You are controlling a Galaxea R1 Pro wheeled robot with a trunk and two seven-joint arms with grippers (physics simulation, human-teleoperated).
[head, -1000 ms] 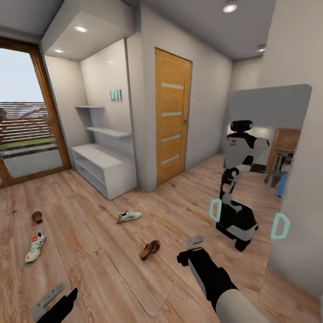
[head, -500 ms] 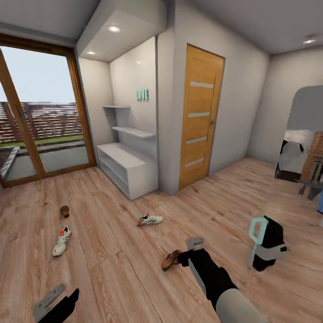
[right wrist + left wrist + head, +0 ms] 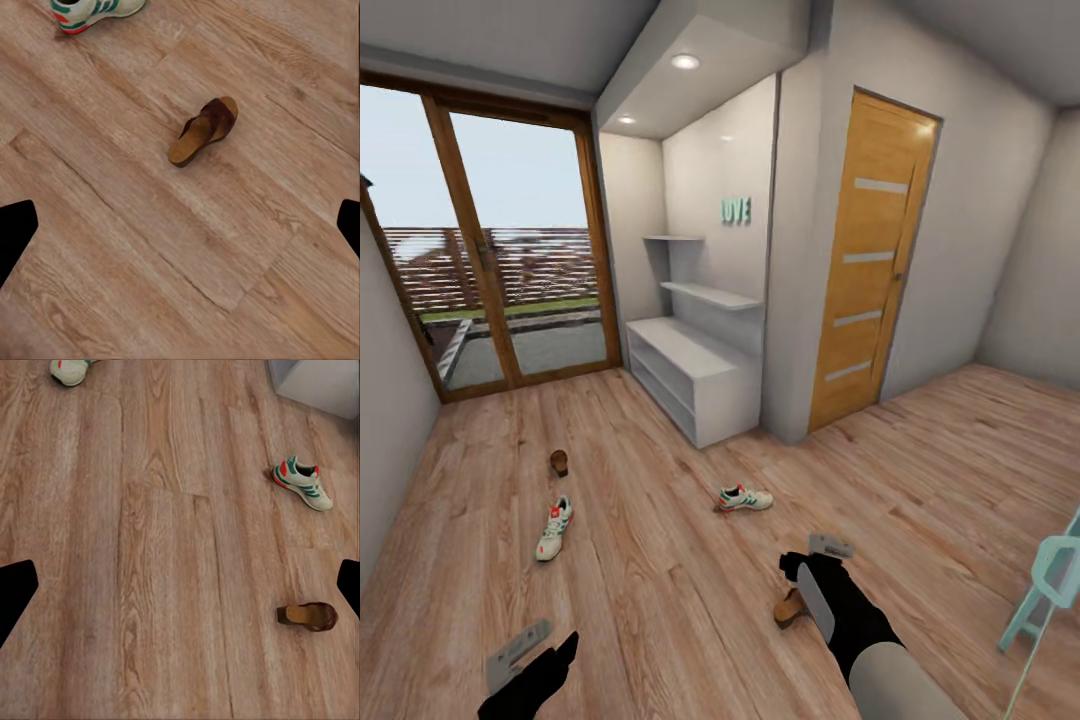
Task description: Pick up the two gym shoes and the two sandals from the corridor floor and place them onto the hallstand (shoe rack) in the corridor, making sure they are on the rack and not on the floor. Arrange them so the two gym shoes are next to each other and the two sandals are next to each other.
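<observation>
I am at the searching and approach step: all 4 shoes lie on the floor [image 3: 660,560] and nothing is on the rack [image 3: 690,375] yet. My right pincer [image 3: 822,556] hangs over the boards holding nothing; my wrist view catches only the dark tips at its 2 edges, with a broad stretch of floor between them, so I judge the jaws stand wide. My left pincer [image 3: 520,650] is likewise empty, and its wrist view also puts its tips at the far edges, so wide there too.

The nearest thing is sandal 1 [image 3: 202,131], just below and slightly ahead of my right pincer, lying upright on its sole. Gym shoe 1 [image 3: 745,497] sits further ahead of that pincer, toward the rack. Gym shoe 2 [image 3: 554,527] lies ahead of my left pincer, and sandal 2 [image 3: 559,462] just beyond it. The rack stands well ahead of both pincers, against the alcove wall.

Next, I judge, comes lowering the right pincer onto sandal 1. It is flat, so the jaws must straddle its narrow width close to the floor before closing.
</observation>
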